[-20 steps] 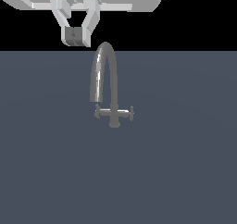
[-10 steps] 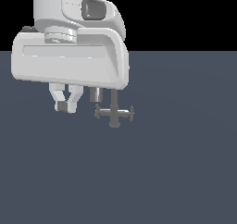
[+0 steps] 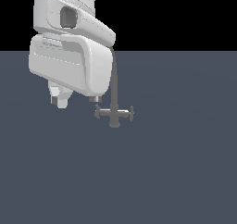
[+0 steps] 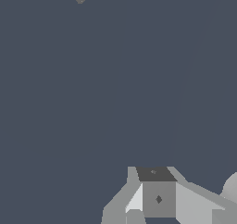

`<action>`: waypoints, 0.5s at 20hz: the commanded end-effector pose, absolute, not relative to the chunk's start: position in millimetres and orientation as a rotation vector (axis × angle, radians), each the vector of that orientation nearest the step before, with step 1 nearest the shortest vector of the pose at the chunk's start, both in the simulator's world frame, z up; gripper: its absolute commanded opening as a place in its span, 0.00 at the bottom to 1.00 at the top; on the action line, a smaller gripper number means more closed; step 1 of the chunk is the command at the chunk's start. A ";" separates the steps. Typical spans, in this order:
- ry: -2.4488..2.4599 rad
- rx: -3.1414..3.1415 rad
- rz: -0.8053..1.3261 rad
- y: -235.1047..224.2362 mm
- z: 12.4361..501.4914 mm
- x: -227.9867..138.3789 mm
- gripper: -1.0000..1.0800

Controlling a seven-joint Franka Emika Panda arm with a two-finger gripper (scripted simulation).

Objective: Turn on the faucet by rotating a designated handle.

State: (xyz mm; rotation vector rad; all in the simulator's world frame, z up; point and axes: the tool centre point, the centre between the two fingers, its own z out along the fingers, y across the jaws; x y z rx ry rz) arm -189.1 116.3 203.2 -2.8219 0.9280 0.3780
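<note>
Gripper (image 3: 77, 99), fingers closed w/ nothing held, is hovering w/ faucet's near knob (image 3: 97, 112) sitting at its 4 o'clock, crossbar (image 3: 114, 112) running 9-to-3.

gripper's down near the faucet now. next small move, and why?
Probably a short shift toward the exterior view's right, to bring a finger against the near knob. The gripper hangs closed beside the faucet, the fingertips well to the left of that knob and apparently not touching it, though depth is unclear. Nothing is between the fingers.
</note>
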 end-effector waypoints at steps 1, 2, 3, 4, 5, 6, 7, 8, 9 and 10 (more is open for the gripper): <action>1.099 -2.739 0.314 89.6 197.2 -158.1 0.07; 1.238 -2.690 0.292 52.6 199.4 -159.2 0.09; 1.262 -2.680 0.288 46.1 199.2 -158.3 0.09; 1.271 -2.717 0.367 51.9 176.1 -188.3 0.11; 1.326 -2.670 0.313 61.0 184.2 -170.6 0.06; 1.187 -2.721 0.330 142.7 182.8 -179.5 0.19; 1.184 -2.722 0.331 143.2 182.8 -179.6 0.19; 1.225 -2.707 0.354 144.3 174.0 -181.1 0.21; 1.196 -2.700 0.290 155.4 181.4 -157.1 0.24; 1.323 -2.629 0.259 130.2 176.9 -130.6 0.47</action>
